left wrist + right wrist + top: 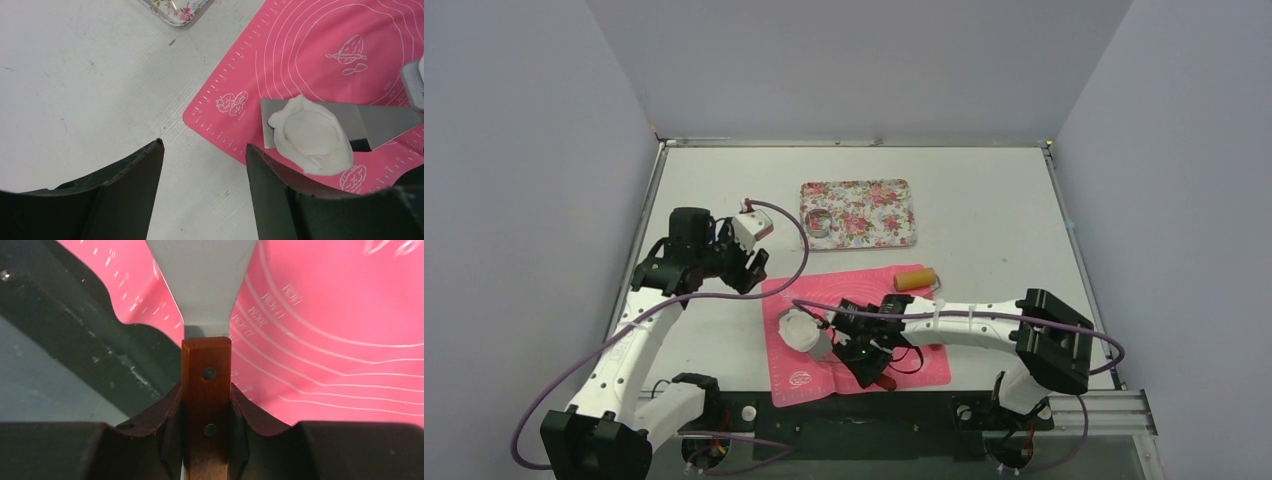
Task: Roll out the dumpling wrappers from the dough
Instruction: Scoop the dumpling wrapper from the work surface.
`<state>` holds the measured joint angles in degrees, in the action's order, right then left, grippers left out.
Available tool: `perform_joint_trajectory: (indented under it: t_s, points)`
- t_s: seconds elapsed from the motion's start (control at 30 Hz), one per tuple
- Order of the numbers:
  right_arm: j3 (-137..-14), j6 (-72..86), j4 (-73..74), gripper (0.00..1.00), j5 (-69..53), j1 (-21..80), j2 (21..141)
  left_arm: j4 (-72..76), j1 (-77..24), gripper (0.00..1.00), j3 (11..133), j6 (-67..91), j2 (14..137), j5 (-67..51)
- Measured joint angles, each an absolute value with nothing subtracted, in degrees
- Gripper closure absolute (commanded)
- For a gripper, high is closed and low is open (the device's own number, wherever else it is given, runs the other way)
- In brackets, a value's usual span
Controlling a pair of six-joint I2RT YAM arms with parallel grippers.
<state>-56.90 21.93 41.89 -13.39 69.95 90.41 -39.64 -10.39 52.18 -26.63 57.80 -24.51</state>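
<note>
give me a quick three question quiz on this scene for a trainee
1. True or false: the left claw is open and holds nothing.
2. What is the right claw shut on? A the wooden handle of the scraper; B the floral tray; C the pink mat.
3. Fill in: the dough rests on the scraper's metal ____.
Key: 1 true; 2 A; 3 blade.
</note>
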Motion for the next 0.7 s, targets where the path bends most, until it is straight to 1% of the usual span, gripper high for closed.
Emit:
perform_joint_trajectory:
  t_s: [0.1,0.3,0.53,0.7]
  points:
    - [-54.8,24.3,40.8,1.0,-19.0,67.9,89.8,-40.0,-10.4,0.41,52.2,-26.8,57.8,-24.5]
    - [-50.5,29.7,37.9,1.0,-30.4,59.9,80.8,-40.1,-10.4,0.41,52.2,-26.8,57.8,-24.5]
    - [-49.6,35.5,34.3,1.0,-36.1,58.5,74.7,-39.9,-10.4,0.41,52.2,-26.6,58.3,-24.5]
    - [-44.9,37.6,30.6,1.0,-36.5,57.3,72.4,-39.2,-10.4,0.41,52.2,-26.2,60.5,-24.5]
